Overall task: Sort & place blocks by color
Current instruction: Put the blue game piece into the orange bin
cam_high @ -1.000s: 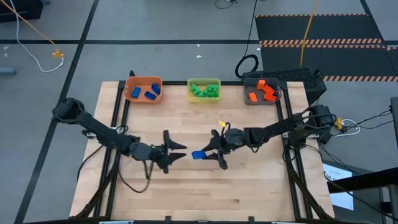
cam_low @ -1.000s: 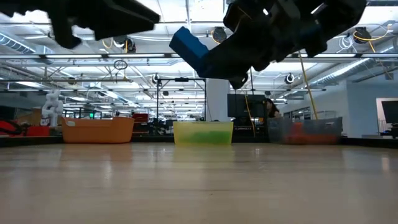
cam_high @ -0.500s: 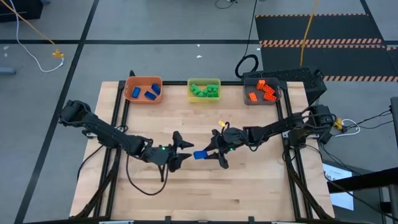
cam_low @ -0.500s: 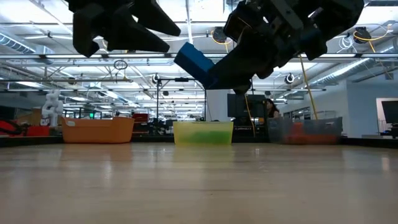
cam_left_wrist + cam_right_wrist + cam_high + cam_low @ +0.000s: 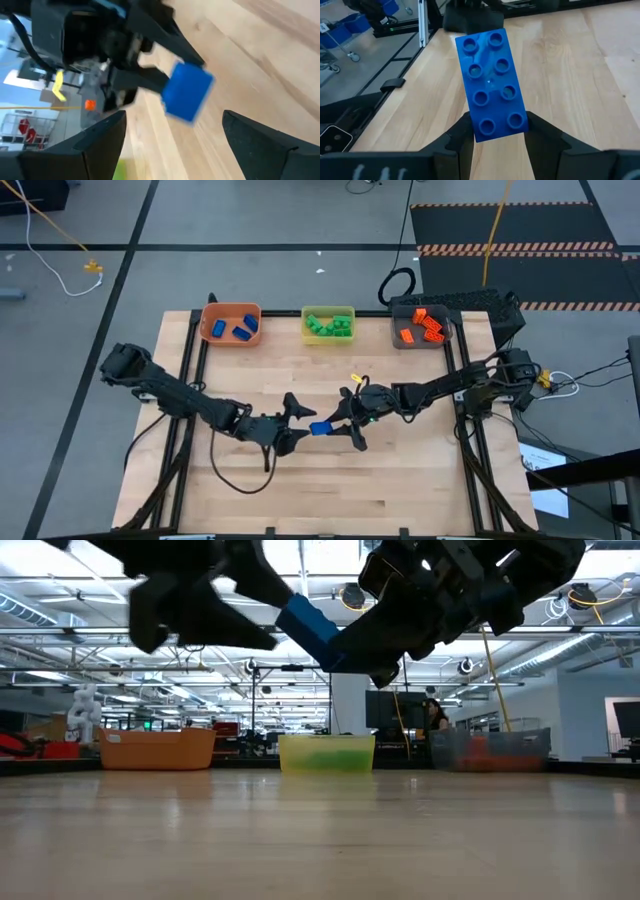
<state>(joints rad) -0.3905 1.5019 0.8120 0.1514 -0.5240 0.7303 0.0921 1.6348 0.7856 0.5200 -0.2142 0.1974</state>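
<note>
A blue block [image 5: 492, 85], two studs wide and four long, hangs above the middle of the table with my right gripper [image 5: 335, 426] shut on it. My left gripper [image 5: 300, 423] is open just to the block's left. In the left wrist view its two fingers [image 5: 100, 140] stand wide on either side of the block [image 5: 187, 91], short of its free end and apart from it. In the low view the block [image 5: 308, 625] shows high above the tabletop between both dark grippers. My right gripper pinches the blue block's two long sides at the end nearest its wrist [image 5: 500, 127] between its two fingers [image 5: 462, 135]. The fingers come from the table's right and lie along the block. The block is lifted clear, studs up, its free end tilted upward toward the left arm.
Along the far edge stand an orange bin [image 5: 231, 311] with blue blocks, a yellow bin [image 5: 328, 312] with green blocks and a grey bin [image 5: 398, 338] with orange blocks. Bare wooden tabletop [image 5: 330, 490] lies on the near side of the grippers.
My left gripper has moved toward the table's right, up to the blue block, and its fingers have opened wide. My right gripper has kept the block lifted in nearly the same place.
</note>
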